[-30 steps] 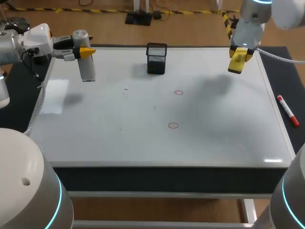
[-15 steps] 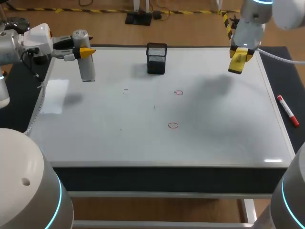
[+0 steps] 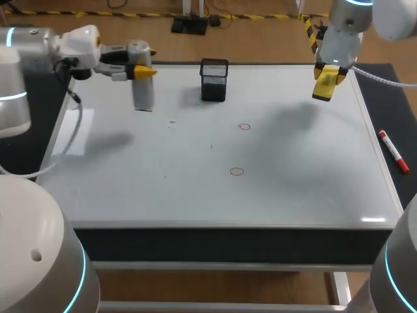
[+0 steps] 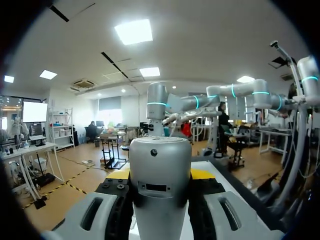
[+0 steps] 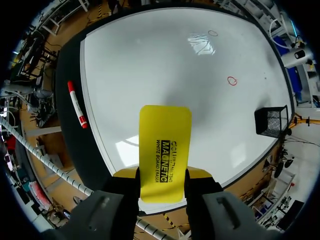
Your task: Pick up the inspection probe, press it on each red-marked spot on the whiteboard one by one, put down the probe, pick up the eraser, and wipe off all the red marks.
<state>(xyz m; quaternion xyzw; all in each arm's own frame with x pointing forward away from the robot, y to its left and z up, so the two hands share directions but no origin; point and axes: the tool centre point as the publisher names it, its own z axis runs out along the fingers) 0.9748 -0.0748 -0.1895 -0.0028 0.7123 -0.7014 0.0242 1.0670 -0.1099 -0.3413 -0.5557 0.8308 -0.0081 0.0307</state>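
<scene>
The grey cylindrical probe (image 3: 142,93) hangs upright above the whiteboard's (image 3: 293,189) far left part, with my left gripper (image 3: 139,70) shut on its top. In the left wrist view the probe (image 4: 160,160) fills the gap between the fingers of that gripper (image 4: 160,176). My right gripper (image 3: 328,70) holds the yellow eraser (image 3: 324,85) above the board's far right corner; the eraser (image 5: 165,150) sticks out ahead of that gripper (image 5: 161,176). Two small red circles are drawn mid-board, one farther (image 3: 244,126) and one nearer (image 3: 236,171); both red circles (image 5: 232,80) (image 5: 213,33) also show ahead of the eraser.
A black mesh pen holder (image 3: 214,79) stands at the board's far edge, between the two grippers, and this holder (image 5: 272,120) shows beside the eraser too. A red marker (image 3: 393,151) lies on the dark mat right of the board.
My left arm has carried the probe to the right, toward the mesh holder, within the last half second. The right arm and eraser have not moved.
</scene>
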